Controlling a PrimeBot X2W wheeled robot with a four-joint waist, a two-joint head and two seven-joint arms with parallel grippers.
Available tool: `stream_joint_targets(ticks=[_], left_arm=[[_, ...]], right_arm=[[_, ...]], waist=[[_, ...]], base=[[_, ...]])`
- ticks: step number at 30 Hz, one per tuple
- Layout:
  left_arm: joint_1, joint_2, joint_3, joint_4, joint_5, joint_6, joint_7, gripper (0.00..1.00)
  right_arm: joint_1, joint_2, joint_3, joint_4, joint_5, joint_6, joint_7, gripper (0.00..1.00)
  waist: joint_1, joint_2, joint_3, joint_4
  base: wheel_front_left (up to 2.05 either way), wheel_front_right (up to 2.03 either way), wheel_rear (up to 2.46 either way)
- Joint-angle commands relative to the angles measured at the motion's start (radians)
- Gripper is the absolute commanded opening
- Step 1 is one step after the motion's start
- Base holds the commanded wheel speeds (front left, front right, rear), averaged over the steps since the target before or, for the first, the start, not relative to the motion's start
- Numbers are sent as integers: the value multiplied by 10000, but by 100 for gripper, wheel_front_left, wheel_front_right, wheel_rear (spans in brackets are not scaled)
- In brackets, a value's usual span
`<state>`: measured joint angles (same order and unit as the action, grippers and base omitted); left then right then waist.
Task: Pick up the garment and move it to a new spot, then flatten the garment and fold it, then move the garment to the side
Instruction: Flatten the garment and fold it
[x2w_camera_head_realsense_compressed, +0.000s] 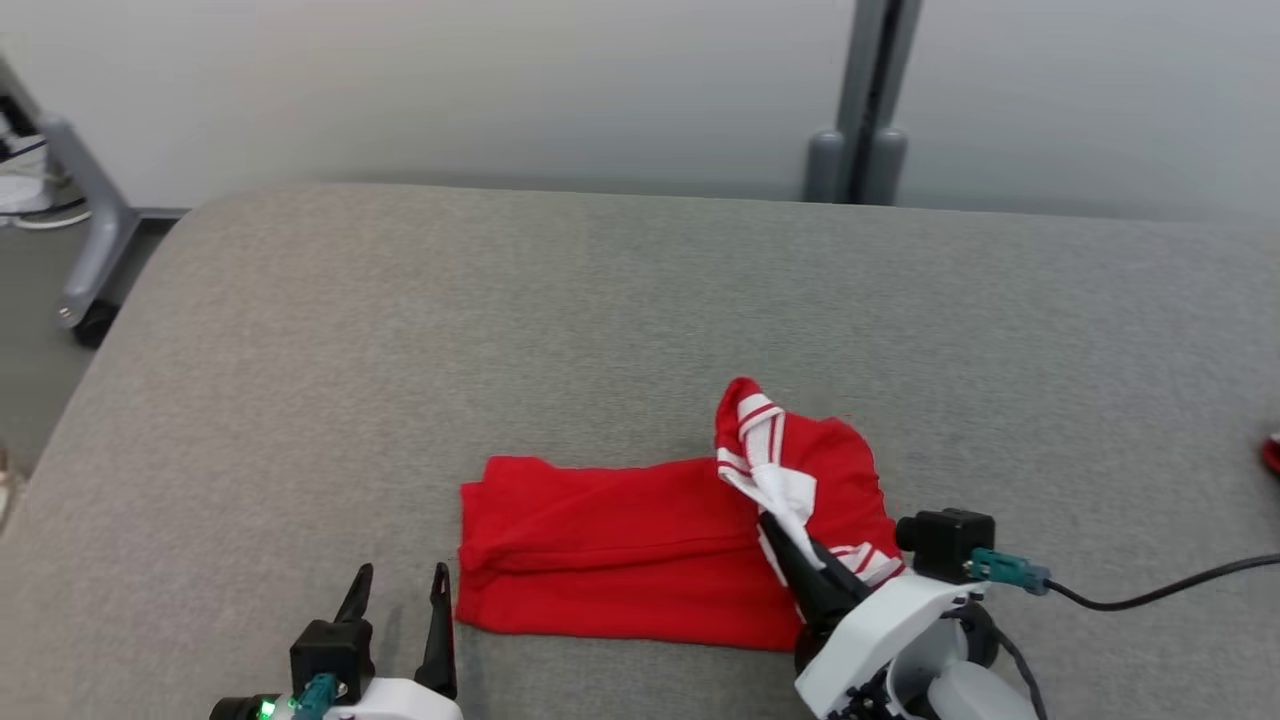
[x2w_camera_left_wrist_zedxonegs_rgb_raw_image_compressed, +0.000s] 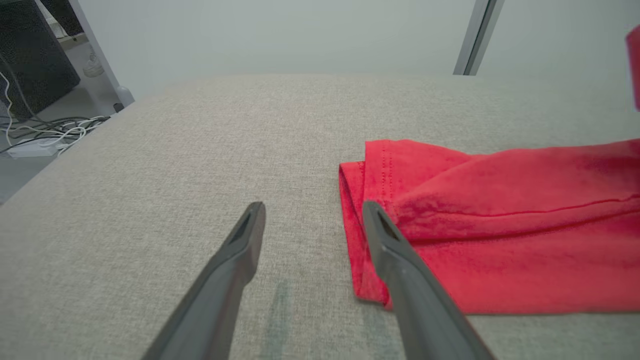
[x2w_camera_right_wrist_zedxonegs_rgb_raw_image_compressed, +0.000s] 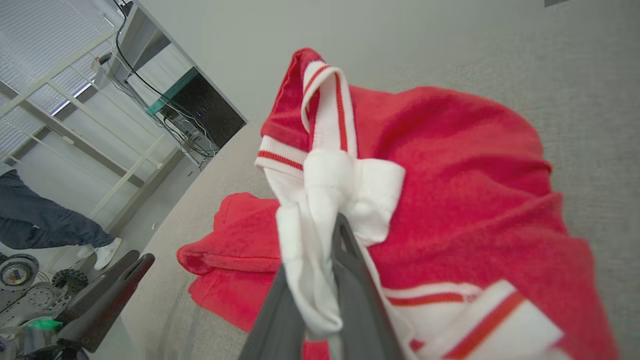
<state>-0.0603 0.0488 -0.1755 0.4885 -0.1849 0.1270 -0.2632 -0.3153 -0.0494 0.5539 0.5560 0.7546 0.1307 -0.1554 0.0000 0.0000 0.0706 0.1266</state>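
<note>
1. The red garment (x2w_camera_head_realsense_compressed: 620, 540) lies on the grey worktop (x2w_camera_head_realsense_compressed: 300, 350), in the near part of the surface and a little right of the middle.
2. Its left portion rests mostly flat, with folded layers stacked along the left edge (x2w_camera_left_wrist_zedxonegs_rgb_raw_image_compressed: 355, 220).
3. Its right end is bunched and raised off the worktop, with the white striped trim (x2w_camera_head_realsense_compressed: 765, 450) standing above the rest.
4. The right gripper (x2w_camera_head_realsense_compressed: 772, 528) has its fingers pinched almost together on that trim. In the right wrist view the white cloth (x2w_camera_right_wrist_zedxonegs_rgb_raw_image_compressed: 320, 210) hangs between and around the two dark fingers (x2w_camera_right_wrist_zedxonegs_rgb_raw_image_compressed: 355, 285).
5. The left gripper (x2w_camera_head_realsense_compressed: 402, 580) hovers just left of the garment's near left corner, with its fingers spread wide and nothing between them.
6. In the left wrist view one finger (x2w_camera_left_wrist_zedxonegs_rgb_raw_image_compressed: 400, 260) overlaps the garment's folded edge, but I cannot tell whether it touches the cloth.
7. A black cable (x2w_camera_head_realsense_compressed: 1150, 595) runs from the right wrist across the worktop to the right.
8. In the right wrist view a person's legs (x2w_camera_right_wrist_zedxonegs_rgb_raw_image_compressed: 45, 225), in dark trousers and white shoes, stand on the floor beyond the worktop.
</note>
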Motion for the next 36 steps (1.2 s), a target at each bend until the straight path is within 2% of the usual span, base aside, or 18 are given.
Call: stream_joint_targets(ticks=[1,8,13,18,19,20,25,29,36], left_arm=[[-165,46,-77,3,45,-23,-16,100],[-359,40,-788,82,66,-153,-16,100],[-406,37,-1136,137,8,-139,-15,100],[-476,38,-1330,165,-18,-84,-15,100],[-493,37,-1366,168,-22,-68,-15,100],[-512,38,-1394,176,-35,-51,-15,100],[-541,40,-1360,184,-53,14,-15,100],[-560,41,-1173,123,-65,84,-15,100],[-591,43,-728,-42,-19,151,-15,100]], right_arm=[[-89,-43,289,-113,299,2,56,0],[-968,-52,1435,395,1095,2,-292,0],[-1548,-53,2059,985,1603,2,-577,0],[-1942,-55,2505,1381,2031,2,-812,0],[-2040,-57,2585,1491,2139,2,-881,38],[-2139,-58,2634,1592,2270,2,-923,100],[-2479,-56,2617,1919,2376,0,-1105,100],[-2471,-64,1330,1830,1564,0,-1108,100],[-1461,-49,-1475,1238,-944,0,-1104,100]], waist=[[0,0,-5,579],[0,0,62,2097],[0,0,101,2689],[0,0,122,2893],[0,0,133,2911],[0,0,138,2916],[0,0,110,2607],[0,0,97,2118],[0,0,99,1129]], base=[[0,0,0],[0,0,0],[0,0,0],[0,0,0],[0,0,0],[0,0,0],[0,0,0],[0,0,0],[0,0,0]])
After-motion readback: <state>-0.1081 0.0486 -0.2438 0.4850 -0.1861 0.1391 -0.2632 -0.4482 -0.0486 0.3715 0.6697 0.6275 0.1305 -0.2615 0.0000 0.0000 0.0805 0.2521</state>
